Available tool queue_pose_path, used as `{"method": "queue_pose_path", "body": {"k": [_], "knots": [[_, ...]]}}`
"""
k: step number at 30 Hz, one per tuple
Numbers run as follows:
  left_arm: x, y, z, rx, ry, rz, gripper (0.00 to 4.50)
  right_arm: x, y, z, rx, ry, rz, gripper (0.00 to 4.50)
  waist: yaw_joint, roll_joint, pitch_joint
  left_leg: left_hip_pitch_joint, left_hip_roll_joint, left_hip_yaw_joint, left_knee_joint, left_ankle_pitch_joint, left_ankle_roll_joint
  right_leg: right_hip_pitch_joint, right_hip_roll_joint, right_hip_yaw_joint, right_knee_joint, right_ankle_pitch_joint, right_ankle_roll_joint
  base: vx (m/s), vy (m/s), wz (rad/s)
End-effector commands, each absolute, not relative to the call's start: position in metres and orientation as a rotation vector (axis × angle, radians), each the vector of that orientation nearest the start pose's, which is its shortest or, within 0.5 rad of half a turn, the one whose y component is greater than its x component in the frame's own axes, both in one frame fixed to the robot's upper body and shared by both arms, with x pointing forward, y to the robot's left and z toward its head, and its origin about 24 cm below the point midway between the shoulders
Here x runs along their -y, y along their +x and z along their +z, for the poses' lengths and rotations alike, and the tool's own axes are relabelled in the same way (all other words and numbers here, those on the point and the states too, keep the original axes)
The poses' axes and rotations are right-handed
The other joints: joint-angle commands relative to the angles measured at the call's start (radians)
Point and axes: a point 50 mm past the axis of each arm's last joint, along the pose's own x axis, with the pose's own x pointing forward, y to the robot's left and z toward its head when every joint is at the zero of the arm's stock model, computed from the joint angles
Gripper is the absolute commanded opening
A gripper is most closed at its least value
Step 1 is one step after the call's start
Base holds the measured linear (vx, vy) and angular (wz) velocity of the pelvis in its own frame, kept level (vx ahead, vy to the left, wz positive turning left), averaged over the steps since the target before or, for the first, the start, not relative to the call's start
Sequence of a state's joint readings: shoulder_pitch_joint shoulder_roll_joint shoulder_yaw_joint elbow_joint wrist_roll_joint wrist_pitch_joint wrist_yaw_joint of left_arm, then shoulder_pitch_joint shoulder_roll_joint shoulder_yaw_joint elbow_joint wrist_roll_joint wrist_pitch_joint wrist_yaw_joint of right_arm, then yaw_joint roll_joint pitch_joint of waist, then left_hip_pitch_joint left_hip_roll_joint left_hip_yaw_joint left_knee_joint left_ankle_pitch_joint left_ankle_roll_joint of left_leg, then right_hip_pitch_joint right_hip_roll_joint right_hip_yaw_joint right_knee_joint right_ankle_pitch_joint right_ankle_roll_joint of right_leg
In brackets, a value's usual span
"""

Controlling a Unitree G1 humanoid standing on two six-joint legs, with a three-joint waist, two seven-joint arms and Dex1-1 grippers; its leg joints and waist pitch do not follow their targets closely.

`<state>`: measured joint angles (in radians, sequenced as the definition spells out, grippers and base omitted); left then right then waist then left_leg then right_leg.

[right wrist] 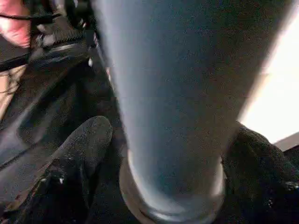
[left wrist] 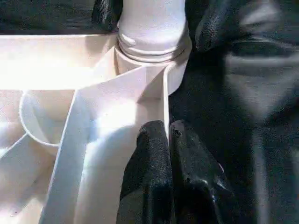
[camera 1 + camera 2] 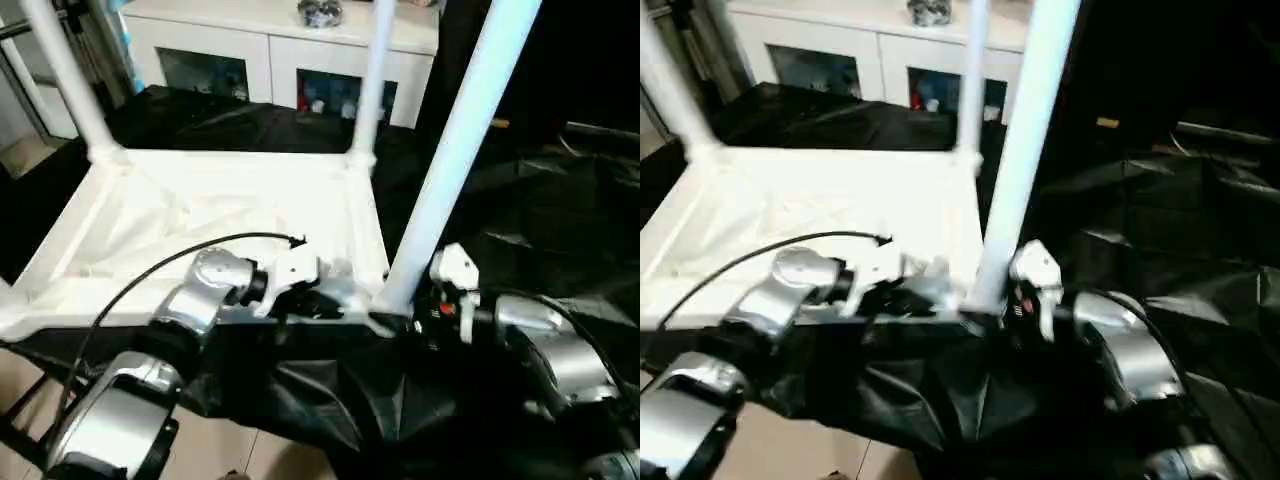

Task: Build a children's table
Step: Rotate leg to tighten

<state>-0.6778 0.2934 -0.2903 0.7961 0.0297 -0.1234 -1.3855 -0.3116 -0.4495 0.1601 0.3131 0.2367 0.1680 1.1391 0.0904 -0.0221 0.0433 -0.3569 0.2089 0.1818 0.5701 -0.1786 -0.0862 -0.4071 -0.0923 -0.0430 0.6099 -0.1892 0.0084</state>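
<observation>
Risk: we judge the near leg may not be fully home in its corner socket; if our right gripper tugs sideways as it comes away, the leg could lean or lift out.
Cause: our right fingers stand spread on either side of the leg's base, close to it, so a crooked exit would drag it.
Second risk: the tabletop could slide on the black cloth if our left gripper slips.
Left jaws: pressed together over the tabletop's thin edge wall by that corner, seemingly pinching it.
Tabletop: lying underside up on the cloth, before the white cabinet.
Leg axis: long axis roughly upright, leaning slightly, thick end down in the socket, narrow end pointing up.
Other legs: two more stand at the far corners.
</observation>
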Motion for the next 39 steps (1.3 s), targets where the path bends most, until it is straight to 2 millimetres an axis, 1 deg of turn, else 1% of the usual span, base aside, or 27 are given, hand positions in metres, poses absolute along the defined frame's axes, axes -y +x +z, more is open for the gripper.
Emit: {"method": "queue_pose_path", "body": {"k": [1, 4, 5, 7, 9, 12, 13, 14, 16, 18, 21, 22, 23, 25, 26, 27, 28, 29, 30, 31, 32, 33, 34, 36, 37, 38, 39], "knots": [[-0.110, 0.312, 0.050, -0.359, 0.357, -1.624, 0.00, 0.167, 0.276, 0.051, -0.323, -0.123, 1.231, 3.84, 0.004, -0.019, -0.053, -0.001, 0.020, 0.006, -0.060, -0.219, 0.069, 0.050, -0.040, 0.029, -0.075, -0.222, -0.218, 0.000, 0.000, 0.00], [-0.111, 0.314, 0.052, -0.354, 0.357, -1.630, 0.00, 0.166, 0.274, 0.049, -0.357, -0.133, 1.265, 3.84, 0.004, -0.021, -0.053, -0.002, 0.019, 0.005, -0.059, -0.202, 0.068, 0.051, -0.040, 0.029, -0.073, -0.205, -0.211, 0.000, 0.000, 0.00], [-0.111, 0.314, 0.052, -0.355, 0.357, -1.632, 0.00, 0.166, 0.274, 0.048, -0.360, -0.130, 1.271, 3.68, 0.005, -0.021, -0.055, -0.002, 0.019, 0.005, -0.058, -0.196, 0.069, 0.051, -0.041, 0.029, -0.072, -0.197, -0.212, 0.000, 0.000, 0.00], [-0.112, 0.314, 0.052, -0.358, 0.355, -1.636, 0.00, 0.164, 0.275, 0.048, -0.362, -0.121, 1.276, 3.68, 0.005, -0.021, -0.055, -0.003, 0.018, 0.005, -0.056, -0.180, 0.073, 0.051, -0.041, 0.029, -0.071, -0.177, -0.216, 0.000, 0.000, 0.00], [-0.111, 0.314, 0.053, -0.359, 0.351, -1.644, 0.00, 0.162, 0.274, 0.048, -0.363, -0.097, 1.287, 3.41, 0.006, -0.021, -0.055, -0.003, 0.017, 0.005, -0.056, -0.178, 0.074, 0.052, -0.040, 0.028, -0.070, -0.175, -0.219, 0.000, 0.000, 0.00], [-0.111, 0.313, 0.053, -0.364, 0.342, -1.651, 0.00, 0.159, 0.272, 0.048, -0.374, -0.064, 1.317, 3.15, 0.007, -0.021, -0.055, -0.002, 0.018, 0.006, -0.056, -0.180, 0.074, 0.052, -0.040, 0.028, -0.071, -0.181, -0.219, 0.000, 0.000, 0.00], [-0.112, 0.313, 0.052, -0.367, 0.343, -1.651, 0.00, 0.158, 0.271, 0.047, -0.380, -0.059, 1.322, 3.15, 0.009, -0.018, -0.054, -0.003, 0.018, 0.005, -0.057, -0.181, 0.073, 0.052, -0.040, 0.028, -0.070, -0.184, -0.219, 0.000, 0.000, 0.00], [-0.112, 0.313, 0.052, -0.368, 0.345, -1.650, 0.00, 0.158, 0.270, 0.047, -0.382, -0.056, 1.324, 2.96, 0.009, -0.019, -0.055, -0.002, 0.019, 0.006, -0.056, -0.181, 0.071, 0.052, -0.040, 0.028, -0.070, -0.180, -0.220, 0.000, 0.000, 0.00], [-0.112, 0.312, 0.051, -0.370, 0.343, -1.650, 0.00, 0.158, 0.270, 0.046, -0.385, -0.049, 1.325, 2.96, 0.010, -0.019, -0.055, -0.002, 0.018, 0.005, -0.056, -0.179, 0.069, 0.052, -0.040, 0.028, -0.070, -0.177, -0.220, 0.000, 0.000, 0.00], [-0.111, 0.313, 0.051, -0.367, 0.343, -1.643, 0.00, 0.157, 0.268, 0.044, -0.389, -0.034, 1.324, 2.70, 0.011, -0.019, -0.056, -0.001, 0.018, 0.006, -0.055, -0.174, 0.068, 0.053, -0.039, 0.028, -0.068, -0.163, -0.223, 0.000, 0.000, 0.00], [-0.110, 0.314, 0.050, -0.357, 0.346, -1.612, 0.00, 0.156, 0.266, 0.042, -0.386, 0.004, 1.308, 2.63, 0.014, -0.019, -0.057, -0.002, 0.018, 0.006, -0.054, -0.167, 0.070, 0.053, -0.040, 0.028, -0.067, -0.148, -0.227, 0.000, 0.000, 0.00], [-0.110, 0.315, 0.050, -0.355, 0.346, -1.605, 0.00, 0.156, 0.265, 0.041, -0.385, 0.011, 1.303, 2.56, 0.014, -0.017, -0.057, -0.001, 0.018, 0.005, -0.055, -0.168, 0.071, 0.053, -0.039, 0.028, -0.067, -0.148, -0.227, 0.000, 0.000, 0.00], [-0.109, 0.316, 0.049, -0.351, 0.346, -1.588, 0.00, 0.155, 0.265, 0.040, -0.381, 0.033, 1.289, 2.56, 0.015, -0.012, -0.056, -0.001, 0.018, 0.005, -0.055, -0.174, 0.068, 0.052, -0.040, 0.028, -0.068, -0.155, -0.227, 0.000, 0.000, 0.00], [-0.107, 0.319, 0.047, -0.350, 0.367, -1.541, 0.00, 0.153, 0.265, 0.038, -0.368, 0.056, 1.254, 2.52, 0.016, -0.016, -0.054, 0.000, 0.017, 0.005, -0.057, -0.195, 0.061, 0.051, -0.039, 0.028, -0.074, -0.192, -0.215, 0.000, 0.000, 0.00], [-0.103, 0.323, 0.046, -0.347, 0.386, -1.480, 0.00, 0.150, 0.266, 0.035, -0.352, 0.065, 1.202, 2.52, 0.016, -0.011, -0.052, 0.000, 0.017, 0.005, -0.059, -0.205, 0.057, 0.049, -0.041, 0.029, -0.077, -0.213, -0.208, 0.000, 0.000, 0.00], [-0.103, 0.324, 0.045, -0.346, 0.389, -1.466, 0.00, 0.150, 0.266, 0.034, -0.349, 0.066, 1.190, 2.51, 0.015, -0.014, -0.049, 0.003, 0.016, 0.003, -0.063, -0.236, 0.042, 0.047, -0.042, 0.028, -0.084, -0.276, -0.191, 0.000, 0.000, 0.00], [-0.099, 0.327, 0.045, -0.345, 0.392, -1.414, 0.00, 0.148, 0.270, 0.031, -0.355, 0.072, 1.131, 2.51, 0.014, -0.015, -0.049, 0.007, 0.015, 0.002, -0.063, -0.257, 0.028, 0.046, -0.043, 0.030, -0.089, -0.330, -0.175, 0.000, 0.000, 0.00], [-0.098, 0.328, 0.045, -0.344, 0.392, -1.401, 0.00, 0.148, 0.271, 0.030, -0.356, 0.073, 1.115, 2.51, 0.014, -0.015, -0.050, 0.008, 0.015, 0.000, -0.064, -0.265, 0.020, 0.045, -0.044, 0.032, -0.091, -0.346, -0.166, 0.000, 0.000, 0.00], [-0.094, 0.332, 0.045, -0.336, 0.390, -1.356, 0.00, 0.146, 0.276, 0.027, -0.362, 0.075, 1.042, 2.51, 0.013, -0.011, -0.050, 0.007, 0.014, -0.001, -0.066, -0.266, 0.016, 0.044, -0.043, 0.032, -0.091, -0.349, -0.162, 0.000, 0.000, 0.00], [-0.090, 0.334, 0.046, -0.326, 0.388, -1.317, 0.00, 0.145, 0.281, 0.023, -0.372, 0.077, 0.968, 2.51, 0.008, -0.011, -0.048, 0.007, 0.014, -0.003, -0.069, -0.280, 0.004, 0.042, -0.042, 0.030, -0.093, -0.367, -0.155, 0.000, 0.000, 0.00], [-0.085, 0.336, 0.046, -0.319, 0.392, -1.287, 0.00, 0.143, 0.285, 0.020, -0.380, 0.073, 0.899, 2.51, 0.005, -0.010, -0.048, 0.007, 0.013, -0.005, -0.071, -0.288, -0.002, 0.043, -0.042, 0.029, -0.093, -0.378, -0.151, 0.000, 0.000, 0.00], [-0.076, 0.341, 0.048, -0.304, 0.404, -1.211, 0.00, 0.138, 0.292, 0.015, -0.393, 0.068, 0.787, 2.50, 0.000, -0.014, -0.049, 0.007, 0.011, -0.006, -0.070, -0.294, -0.011, 0.042, -0.042, 0.028, -0.095, -0.396, -0.142, 0.000, 0.000, 0.00], [-0.069, 0.344, 0.049, -0.291, 0.405, -1.166, 0.00, 0.135, 0.297, 0.012, -0.401, 0.068, 0.709, 2.50, -0.008, -0.012, -0.050, 0.005, 0.010, -0.007, -0.071, -0.289, -0.020, 0.042, -0.040, 0.029, -0.095, -0.396, -0.136, 0.000, 0.000, 0.00], [-0.062, 0.346, 0.050, -0.277, 0.401, -1.128, 0.00, 0.132, 0.302, 0.010, -0.409, 0.069, 0.632, 2.50, -0.010, -0.014, -0.050, 0.004, 0.008, -0.008, -0.071, -0.288, -0.015, 0.044, -0.040, 0.029, -0.097, -0.395, -0.130, 0.000, 0.000, 0.00], [-0.055, 0.347, 0.051, -0.264, 0.391, -1.105, 0.00, 0.129, 0.307, 0.008, -0.421, 0.071, 0.558, 2.50, -0.011, -0.012, -0.052, 0.005, 0.008, -0.007, -0.069, -0.285, -0.011, 0.042, -0.040, 0.031, -0.097, -0.372, -0.135, 0.000, 0.000, 0.00], [-0.055, 0.347, 0.051, -0.264, 0.391, -1.105, 0.00, 0.129, 0.307, 0.008, -0.421, 0.071, 0.558, 2.50, -0.014, -0.012, -0.051, 0.003, 0.008, -0.008, -0.070, -0.283, -0.011, 0.043, -0.038, 0.030, -0.095, -0.365, -0.137, 0.000, 0.000, 0.00], [-0.048, 0.347, 0.051, -0.252, 0.379, -1.099, 0.00, 0.125, 0.310, 0.006, -0.423, 0.053, 0.513, 2.50, -0.013, -0.013, -0.052, 0.004, 0.006, -0.007, -0.069, -0.281, -0.009, 0.044, -0.039, 0.029, -0.097, -0.368, -0.134, 0.000, 0.000, 0.00]]}}
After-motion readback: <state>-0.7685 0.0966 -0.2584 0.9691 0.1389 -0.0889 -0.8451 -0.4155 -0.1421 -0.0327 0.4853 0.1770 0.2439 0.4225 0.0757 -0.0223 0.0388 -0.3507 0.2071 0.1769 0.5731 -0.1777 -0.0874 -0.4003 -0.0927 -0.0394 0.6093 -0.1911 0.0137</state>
